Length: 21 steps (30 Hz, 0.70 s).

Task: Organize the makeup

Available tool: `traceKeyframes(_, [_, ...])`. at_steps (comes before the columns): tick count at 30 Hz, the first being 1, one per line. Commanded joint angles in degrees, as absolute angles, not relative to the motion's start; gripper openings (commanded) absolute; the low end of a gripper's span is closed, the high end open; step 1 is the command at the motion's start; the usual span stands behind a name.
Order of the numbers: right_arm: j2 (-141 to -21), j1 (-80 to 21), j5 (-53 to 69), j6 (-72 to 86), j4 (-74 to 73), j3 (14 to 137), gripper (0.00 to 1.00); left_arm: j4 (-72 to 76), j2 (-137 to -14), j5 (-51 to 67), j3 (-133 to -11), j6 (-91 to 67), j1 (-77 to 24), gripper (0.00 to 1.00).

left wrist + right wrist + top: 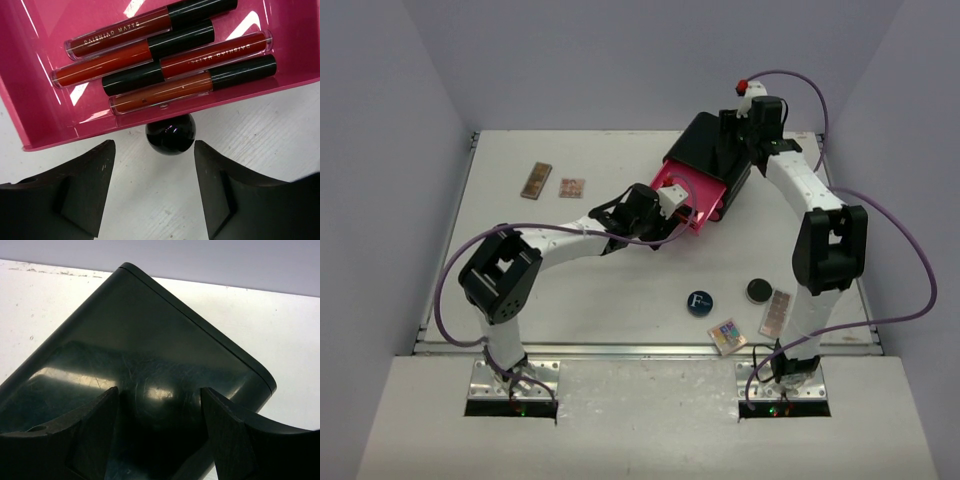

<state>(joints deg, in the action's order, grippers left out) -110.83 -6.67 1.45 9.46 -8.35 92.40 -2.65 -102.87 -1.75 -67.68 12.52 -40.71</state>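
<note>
A pink drawer (692, 192) is pulled out of the black box (705, 145). In the left wrist view it holds several red-black lip tubes (165, 60). My left gripper (155, 172) is open and empty, its jaws either side of the drawer's round black knob (170, 133) without touching it; from above it (682, 210) sits at the drawer front. My right gripper (160, 427) is open, over the box top (150, 340), at the box's far side (742, 138). On the table lie a blue "F" compact (699, 301), a black compact (758, 290) and flat palettes (776, 313) (727, 335) (536, 180) (571, 187).
Purple cables loop from both arms over the table. Grey walls close in the table (620, 300) at the back and sides. The arm bases stand at the near edge.
</note>
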Motion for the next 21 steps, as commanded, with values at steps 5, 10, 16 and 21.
traceKeyframes(5, [-106.96,-5.97,1.76,8.43,-2.62,88.57,0.68,-1.05,-104.24,-3.15,-72.07,9.75,-40.96,0.41])
traceKeyframes(10, [-106.49,-5.59,2.06,8.48,-1.93,86.81,0.68,-1.05,-104.70,-2.00,-72.76,8.59,-41.01,0.43])
traceKeyframes(16, [-106.17,-5.27,2.65,8.75,-1.71,85.91,0.68,-1.05,-106.00,-2.83,-73.73,8.14,-41.00,0.45])
traceKeyframes(21, [-106.08,-5.24,2.81,8.91,-1.53,85.48,0.68,-1.36,-107.39,-3.82,-75.07,8.35,-40.96,0.27])
